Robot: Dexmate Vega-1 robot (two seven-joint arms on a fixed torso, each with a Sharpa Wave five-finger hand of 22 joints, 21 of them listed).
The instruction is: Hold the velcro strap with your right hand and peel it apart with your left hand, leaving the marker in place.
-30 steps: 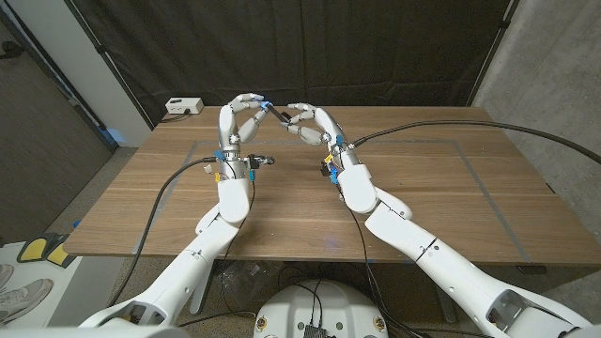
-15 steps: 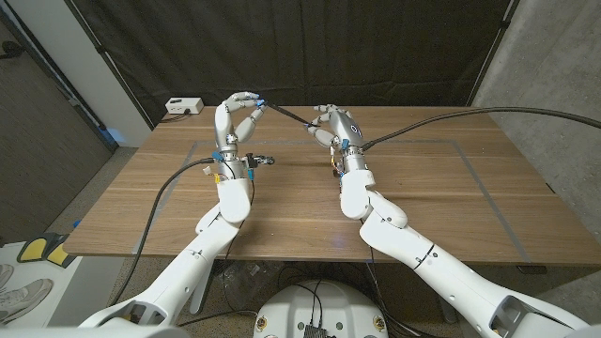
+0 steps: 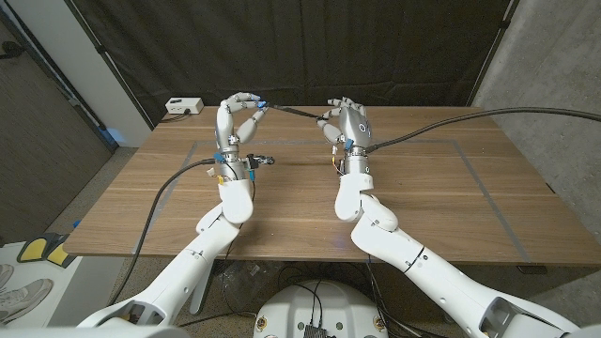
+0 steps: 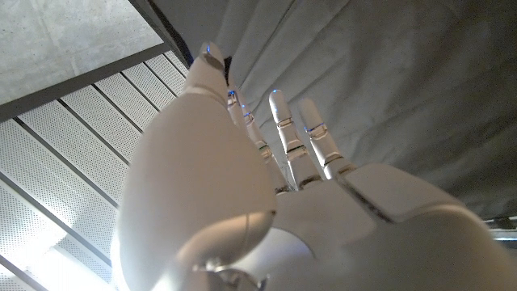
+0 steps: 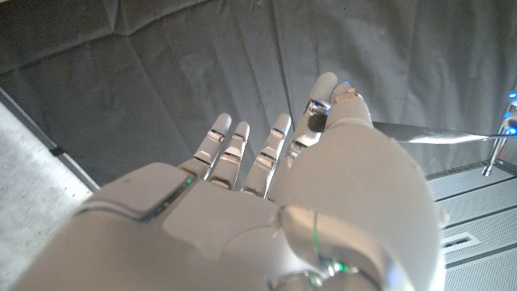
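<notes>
The velcro strap (image 3: 293, 112) reads as a thin dark line stretched nearly straight through the air, raised above the far part of the wooden tabletop (image 3: 441, 202), running from the left robot hand (image 3: 237, 120) across to the right robot hand (image 3: 346, 122). It dips very slightly toward the right and looks taut; its width, texture and which faces are hook or loop are too small to make out in the head view. In the right wrist view the strap (image 5: 440, 136) appears as a pale, flat, shiny band leaving from behind the thumb side of the right robot hand (image 5: 266, 202) and running to a fingertip of the left robot hand (image 5: 502, 141) at the frame edge. The left robot hand stands upright above its wrist, fingers curled inward, pinching the strap's end between thumb and fingertips at its top. The right robot hand is also raised, its back toward the camera, fingers bent forward, with the strap's other end held at its thumb side; the exact contact there is hidden by the hand itself. In the left wrist view the left robot hand (image 4: 266, 210) blocks any sight of the strap. A marker cannot be picked out. A small white box (image 3: 183, 106) sits on the tabletop's far left corner.
</notes>
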